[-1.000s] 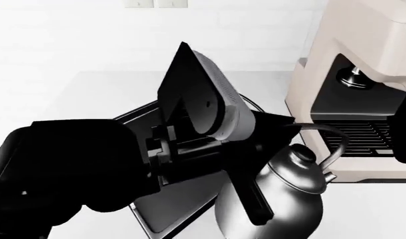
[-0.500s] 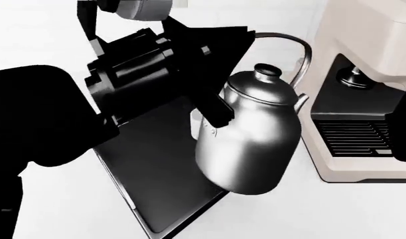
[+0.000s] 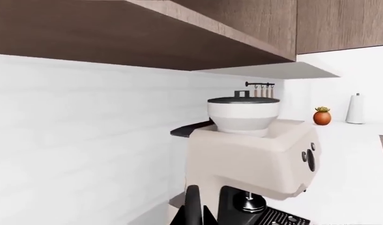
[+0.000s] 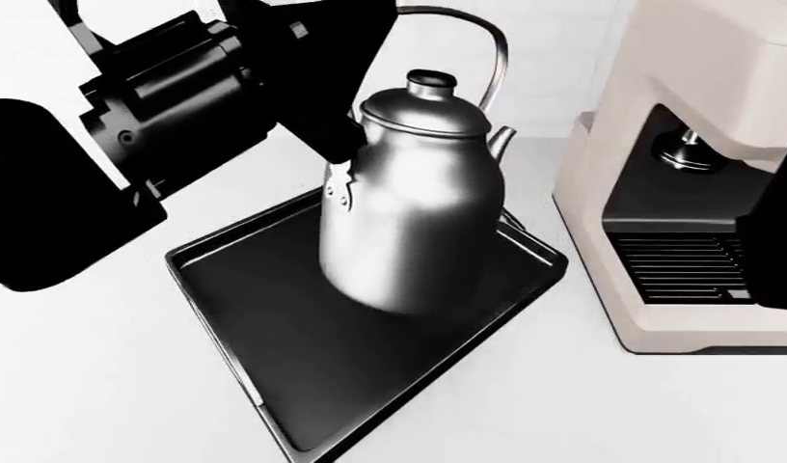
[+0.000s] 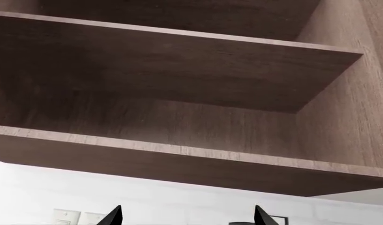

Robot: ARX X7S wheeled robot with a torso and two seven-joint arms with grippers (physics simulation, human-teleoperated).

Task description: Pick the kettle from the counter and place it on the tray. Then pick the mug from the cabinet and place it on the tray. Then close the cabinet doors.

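In the head view the left gripper [image 4: 355, 92] is clamped on the kettle [image 4: 407, 193], gripping it high on the side nearest the arm, close under the lid rim. The kettle hangs just beyond and below the black fingers, its rounded steel body tilted a little, its black-knobbed lid uppermost and its thin arched handle rising beyond the gripper. The slim spout points away from the gripper, towards the cream espresso machine [image 4: 702, 174]. Straight beneath the held kettle lies the black tray [image 4: 278, 328] on the white counter [image 4: 97, 386], set cornerwise; whether the kettle's base touches the tray floor cannot be told (it reads as lifted, with the body covering the far part of the tray). The left wrist view looks past one dark fingertip [image 3: 193, 206] at the espresso machine [image 3: 254, 154], the white wall and the underside of a brown wall cabinet [image 3: 148, 33]. The right gripper [image 5: 186, 216] shows only as two black fingertips [image 5: 114, 216] standing well apart with nothing between them, so it is released, and it points up at the bare wooden shelves of the cabinet [image 5: 179, 70]; in the head view the right arm [image 4: 773, 231] is a dark shape beside the machine.
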